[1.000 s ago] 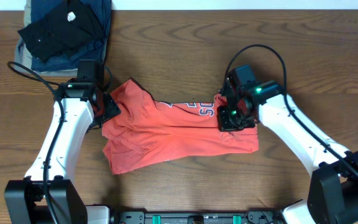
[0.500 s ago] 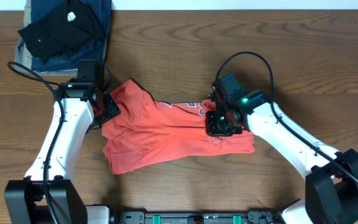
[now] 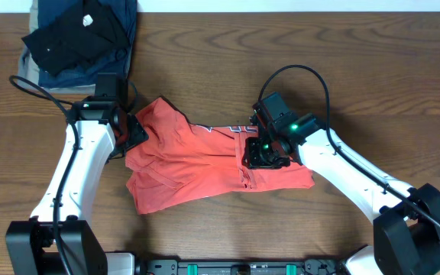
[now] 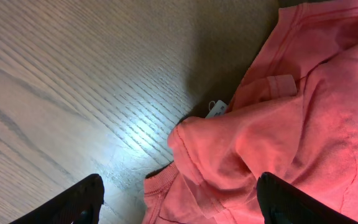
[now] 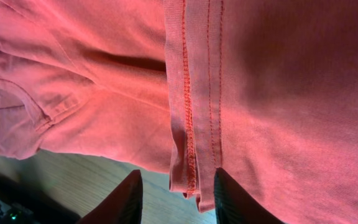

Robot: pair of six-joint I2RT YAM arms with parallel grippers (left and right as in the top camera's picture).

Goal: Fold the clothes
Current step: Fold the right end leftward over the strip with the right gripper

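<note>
Right gripper (image 3: 260, 155) has slid inward across the orange-red T-shirt (image 3: 189, 164) since a second ago, carrying the shirt's outer edge with it, so a flap now lies doubled over the body. Its fingers went from closed to a narrow gap. In the right wrist view the stitched hem (image 5: 191, 106) runs straight ahead from that gap. The hem corner sits between the tips with bare wood showing beside one finger (image 5: 129, 196), so nothing is clamped. Only a sliver of lettering (image 3: 231, 130) shows just beyond those fingers. Left gripper (image 3: 134, 131) hasn't moved: fingers wide, nothing held, over the shirt's bunched opposite end, white label (image 4: 216, 109) just ahead of them. Shirt lies between the two grippers, lower edge ragged. Table (image 3: 205, 61) is bare wood ahead of the left fingers and outboard of the right ones. Stack of dark folded garments (image 3: 79, 38) lies well beyond the left fingers, apart from the shirt.
</note>
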